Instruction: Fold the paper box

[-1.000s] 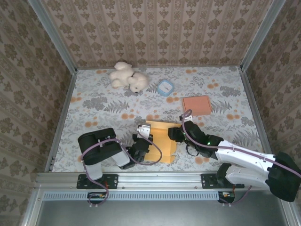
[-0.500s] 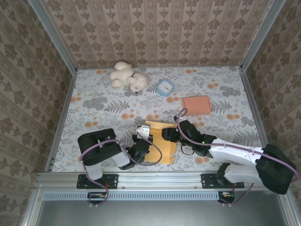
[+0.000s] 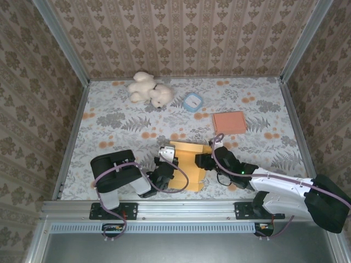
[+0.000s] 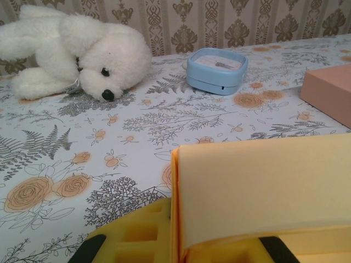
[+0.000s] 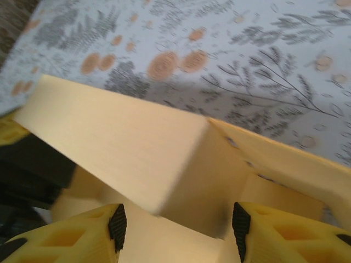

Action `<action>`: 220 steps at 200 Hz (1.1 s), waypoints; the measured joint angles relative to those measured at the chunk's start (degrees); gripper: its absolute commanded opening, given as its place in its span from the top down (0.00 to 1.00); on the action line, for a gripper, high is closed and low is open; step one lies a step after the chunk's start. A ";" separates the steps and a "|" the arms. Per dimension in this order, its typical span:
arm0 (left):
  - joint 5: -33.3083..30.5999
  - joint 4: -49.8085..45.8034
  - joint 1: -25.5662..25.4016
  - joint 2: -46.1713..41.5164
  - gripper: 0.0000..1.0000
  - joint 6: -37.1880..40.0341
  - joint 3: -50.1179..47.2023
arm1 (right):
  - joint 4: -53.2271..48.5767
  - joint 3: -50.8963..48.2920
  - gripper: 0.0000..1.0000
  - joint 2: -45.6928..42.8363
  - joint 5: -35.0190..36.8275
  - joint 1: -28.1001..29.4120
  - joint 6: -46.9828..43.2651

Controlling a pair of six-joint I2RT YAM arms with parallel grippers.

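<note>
The yellow-orange paper box (image 3: 188, 166) lies partly folded on the floral table near the front. My left gripper (image 3: 164, 171) is shut on its left edge. In the left wrist view the box's edge (image 4: 176, 219) runs down between the yellow fingers (image 4: 129, 235), and a raised flap (image 4: 263, 186) stands beyond them. My right gripper (image 3: 203, 161) hovers at the box's right side. In the right wrist view its jaws stand open, and the black pads (image 5: 117, 225) sit apart on either side of a raised, folded wall of the box (image 5: 126, 148) without touching it.
A white plush toy (image 3: 149, 89) lies at the back left, with a small light-blue container (image 3: 192, 102) beside it. A flat pink box (image 3: 229, 121) sits at the right, behind the right arm. Patterned walls close in the table on three sides.
The right arm swung left over the box, then drew back a little to the right. The box's right side now stands folded up. The left gripper has kept its hold.
</note>
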 measured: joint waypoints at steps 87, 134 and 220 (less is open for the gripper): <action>0.87 -0.24 0.00 -0.55 0.92 -0.37 -0.33 | -1.18 -1.29 0.38 6.32 5.51 -3.17 -2.12; 0.74 -0.39 -0.20 -0.55 0.92 -0.44 -0.35 | 3.06 -1.49 0.37 12.15 3.76 -5.81 -2.14; -1.31 -1.07 -0.20 -0.55 0.92 -0.63 -0.42 | 12.37 -2.19 0.41 13.40 -2.51 -5.75 -3.63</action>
